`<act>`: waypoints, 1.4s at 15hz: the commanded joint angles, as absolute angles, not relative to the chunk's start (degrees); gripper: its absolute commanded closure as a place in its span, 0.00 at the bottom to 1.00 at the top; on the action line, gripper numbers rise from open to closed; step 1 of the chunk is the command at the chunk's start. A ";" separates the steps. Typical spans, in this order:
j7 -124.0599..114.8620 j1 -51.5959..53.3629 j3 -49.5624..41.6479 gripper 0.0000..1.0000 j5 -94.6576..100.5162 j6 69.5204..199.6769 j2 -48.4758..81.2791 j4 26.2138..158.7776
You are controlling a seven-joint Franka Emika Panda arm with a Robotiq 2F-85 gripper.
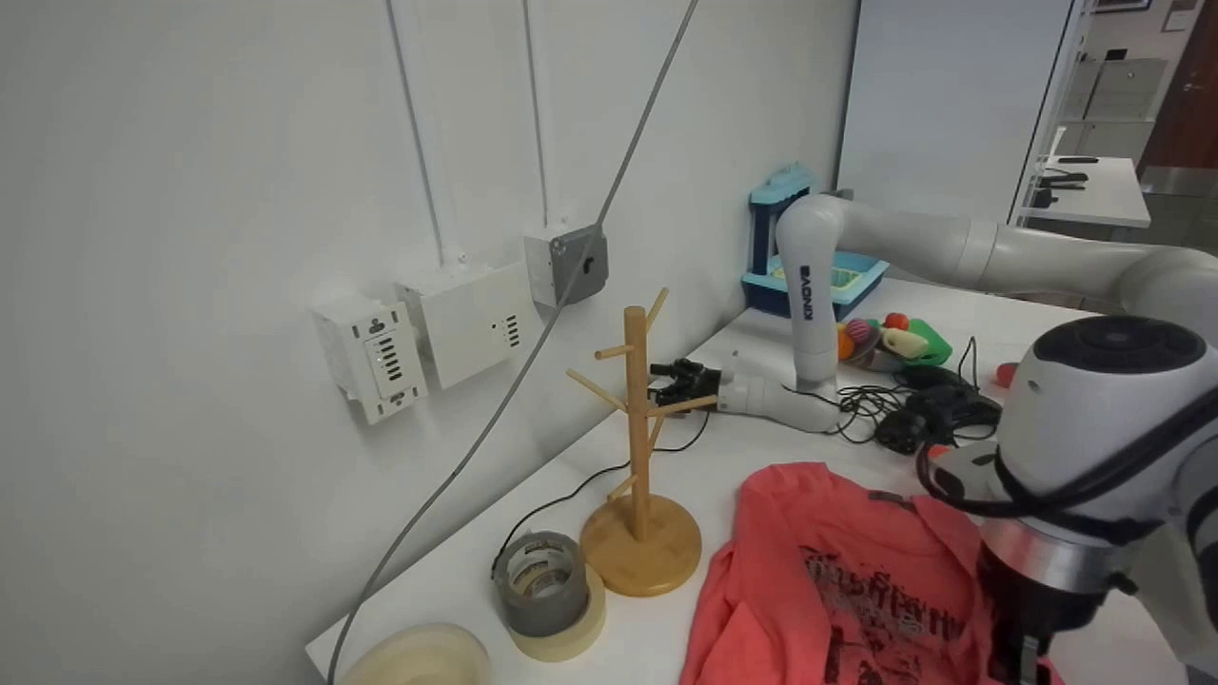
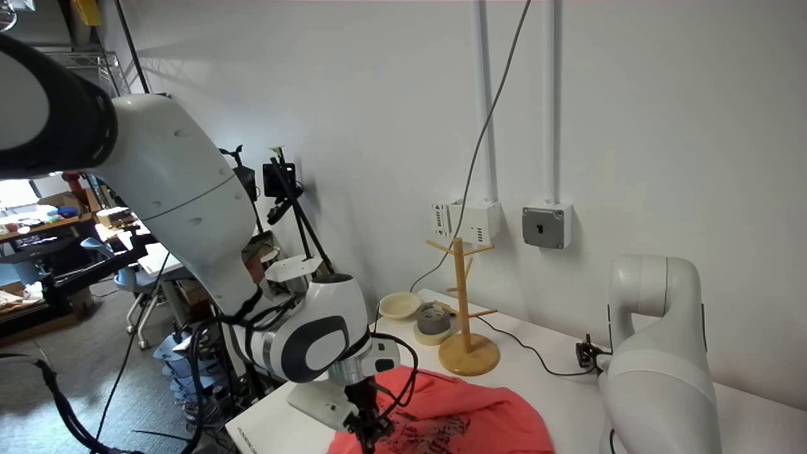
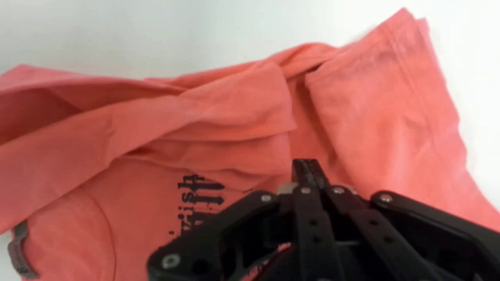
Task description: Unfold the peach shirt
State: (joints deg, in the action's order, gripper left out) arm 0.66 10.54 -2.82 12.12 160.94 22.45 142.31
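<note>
The peach shirt is seen at the lower right of an exterior view, and with the claw pressed together on nothing visible, the layered folds might be bunched rather than spread out if they are pushed instead of lifted.

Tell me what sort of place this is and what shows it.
Probably a robotics lab: a Kinova arm and a second robot arm are both at one table, and what looks like a camera is mounted on a stand.
</note>
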 commanded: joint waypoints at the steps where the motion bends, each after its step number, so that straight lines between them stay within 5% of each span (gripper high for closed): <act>1: 5.24 6.95 0.58 1.00 11.30 159.21 16.97 148.78; 8: 13.86 2.71 7.83 1.00 7.13 159.92 12.16 155.16; 9: 15.28 2.36 8.84 0.92 6.51 160.07 11.64 155.69; 10: 17.11 1.74 10.00 0.72 5.44 159.67 11.31 155.95; 19: 16.51 2.99 9.11 0.05 6.85 162.37 12.70 157.36; 21: 15.88 2.97 9.07 0.05 6.42 162.19 13.36 157.22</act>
